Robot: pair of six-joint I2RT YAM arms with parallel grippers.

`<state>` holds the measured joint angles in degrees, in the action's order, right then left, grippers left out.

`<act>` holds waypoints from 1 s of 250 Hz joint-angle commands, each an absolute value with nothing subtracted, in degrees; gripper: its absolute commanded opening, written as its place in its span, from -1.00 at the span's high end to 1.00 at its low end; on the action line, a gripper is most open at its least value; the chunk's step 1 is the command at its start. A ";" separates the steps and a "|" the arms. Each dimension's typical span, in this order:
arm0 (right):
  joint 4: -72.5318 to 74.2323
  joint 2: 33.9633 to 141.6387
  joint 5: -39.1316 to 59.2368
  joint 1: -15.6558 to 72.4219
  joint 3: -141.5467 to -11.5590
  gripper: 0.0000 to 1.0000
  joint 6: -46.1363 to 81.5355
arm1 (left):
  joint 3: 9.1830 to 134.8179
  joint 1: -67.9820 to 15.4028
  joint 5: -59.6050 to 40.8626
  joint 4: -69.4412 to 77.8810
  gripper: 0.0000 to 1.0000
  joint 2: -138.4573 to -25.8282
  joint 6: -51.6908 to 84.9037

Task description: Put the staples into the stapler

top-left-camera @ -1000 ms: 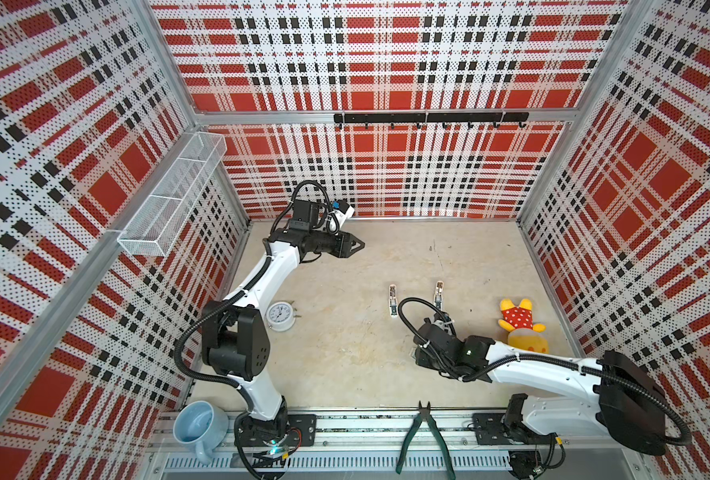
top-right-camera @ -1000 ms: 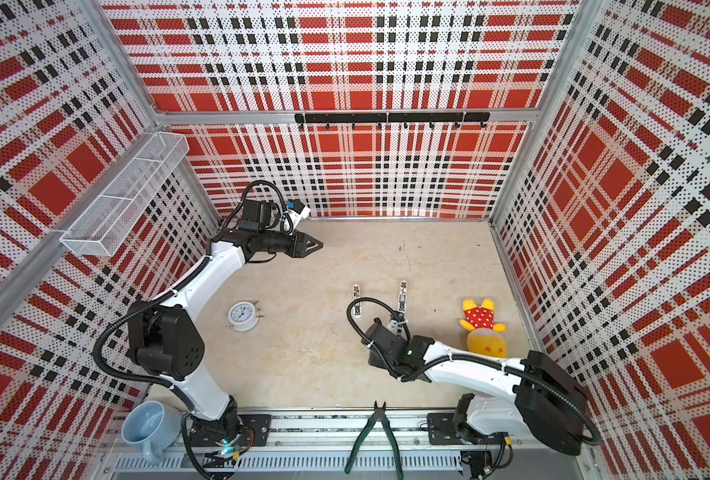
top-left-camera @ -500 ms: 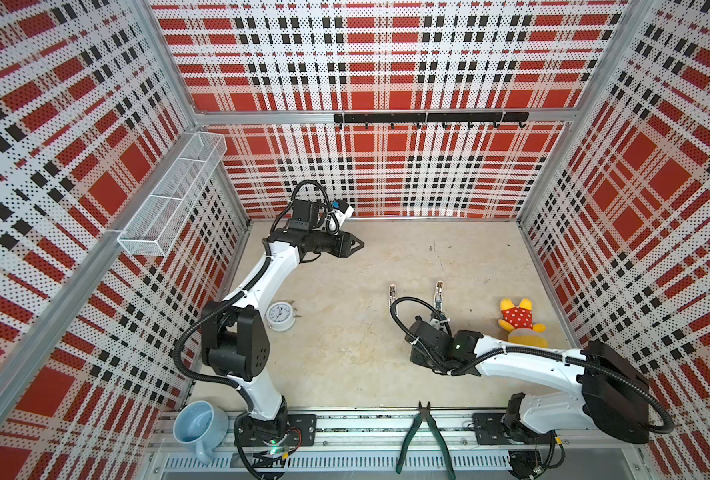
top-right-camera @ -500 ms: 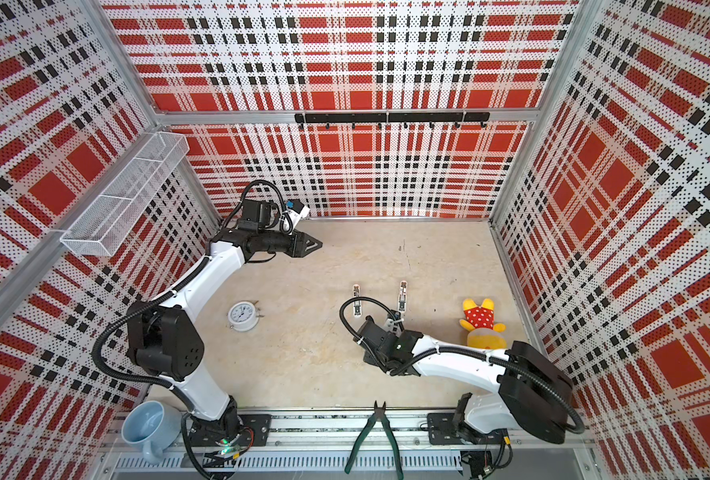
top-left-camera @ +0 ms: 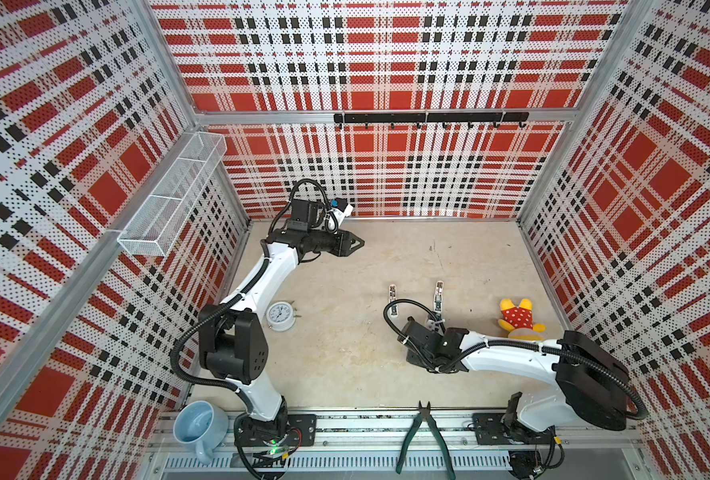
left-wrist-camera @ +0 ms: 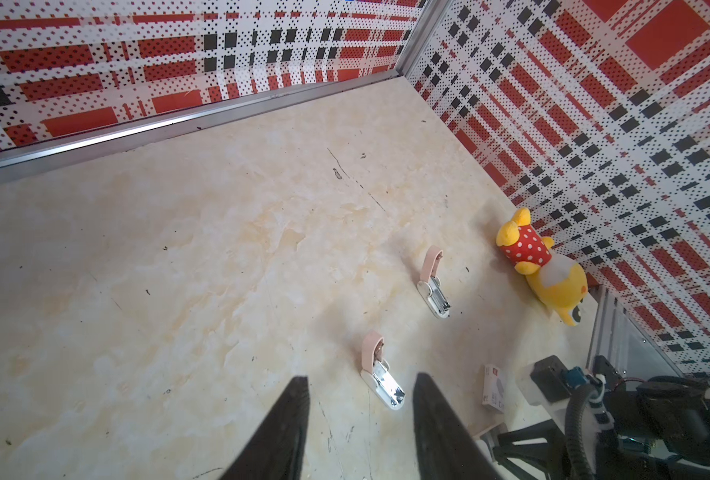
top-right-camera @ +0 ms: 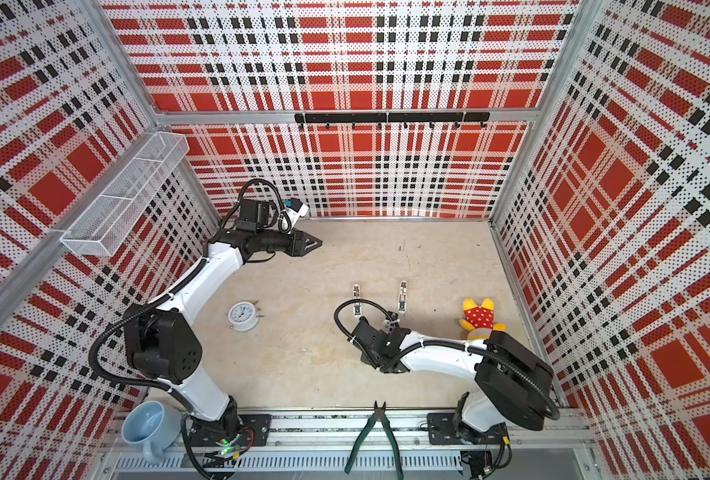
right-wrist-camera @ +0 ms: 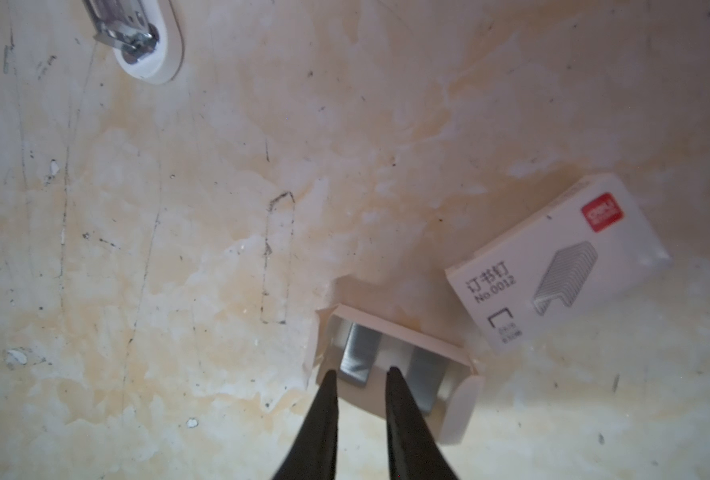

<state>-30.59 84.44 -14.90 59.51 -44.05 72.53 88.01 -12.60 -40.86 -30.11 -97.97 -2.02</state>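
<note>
- Two staplers lie flipped open on the desk [top-left-camera: 345,353], the left stapler [top-left-camera: 393,298] and the right stapler [top-left-camera: 438,296]. Their lids are swung back and their metal channels face up, so a strip can drop straight in.
- The right gripper [right-wrist-camera: 361,372] is low over the white tray [right-wrist-camera: 457,411]. Its fingers [right-wrist-camera: 328,399] are drawn close but still apart, above the long sides of one strip of staples [right-wrist-camera: 359,353], which lies in the tray. I judge that a side grip keeps the strip level for the channel.
- A second strip [right-wrist-camera: 421,370] lies beside it, and the sleeve [right-wrist-camera: 552,266] sits just beside the tray, not touching.
- The left gripper [top-left-camera: 355,242] hangs near the back wall with its fingers [left-wrist-camera: 299,415] apart and empty. It seems parked clear of the work.
- The tray walls hem the strip in closely, so a straight lift looks safest.
- Bare desk runs from the tray to both staplers, and the plush toy [top-left-camera: 517,318] sits well off by the right wall.
</note>
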 commanded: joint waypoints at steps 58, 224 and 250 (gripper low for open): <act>-29.43 85.76 -16.92 59.59 -44.72 0.53 74.31 | 87.04 -12.37 -42.62 -28.23 0.11 -96.46 -0.71; -29.18 89.21 -16.61 59.46 -46.22 0.53 74.71 | 85.96 -11.99 -43.76 -27.08 0.11 -96.28 -0.32; -28.83 89.62 -16.72 59.34 -46.16 0.52 74.69 | 85.79 -11.95 -43.93 -26.85 0.11 -96.24 -0.15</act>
<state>-29.47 88.73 -15.68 59.44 -44.91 73.34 86.28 -12.29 -42.96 -28.36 -97.97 -1.28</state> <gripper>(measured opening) 0.237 0.447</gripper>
